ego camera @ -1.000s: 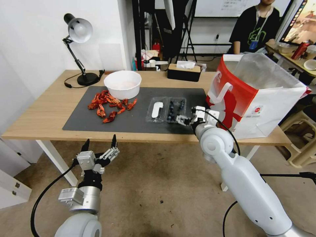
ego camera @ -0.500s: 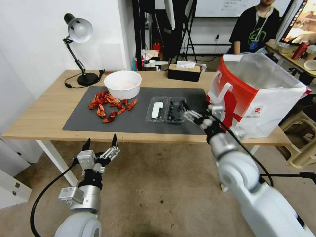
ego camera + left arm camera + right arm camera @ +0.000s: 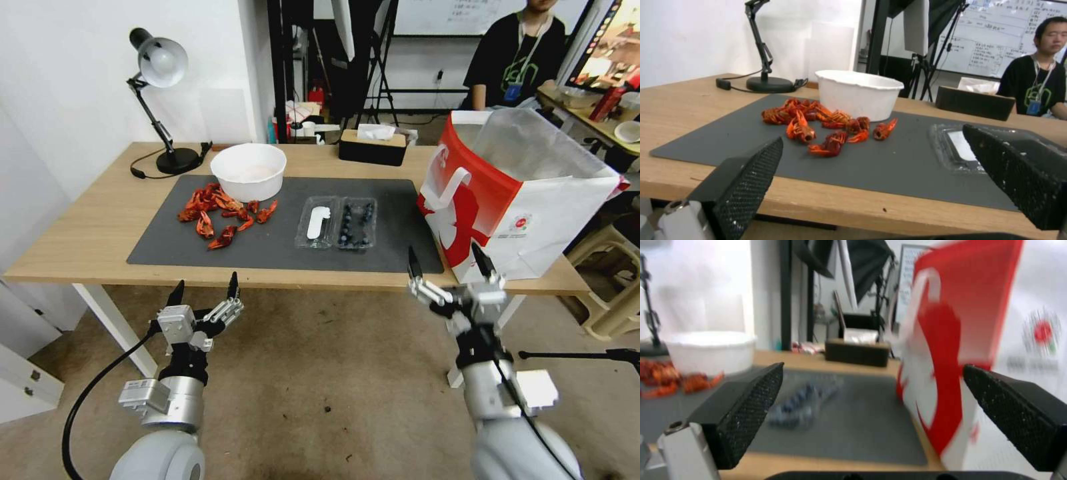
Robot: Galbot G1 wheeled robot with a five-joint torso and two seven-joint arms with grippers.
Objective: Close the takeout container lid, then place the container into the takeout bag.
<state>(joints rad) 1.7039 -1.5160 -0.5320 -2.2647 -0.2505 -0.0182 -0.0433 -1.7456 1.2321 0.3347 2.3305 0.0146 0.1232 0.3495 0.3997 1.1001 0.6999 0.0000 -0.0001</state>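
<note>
Pulled back from beside the takeout container (image 3: 337, 223), the right hand (image 3: 445, 265) now hangs off the bench's (image 3: 87, 233) near edge, just in front of the takeout bag (image 3: 520, 200), fingers spread wide and holding nothing. That container lies open on the dark mat (image 3: 280, 230), its lid (image 3: 317, 223) flat alongside the blueberry half. In front of the bench edge, the left hand (image 3: 203, 288) also gapes wide.
</note>
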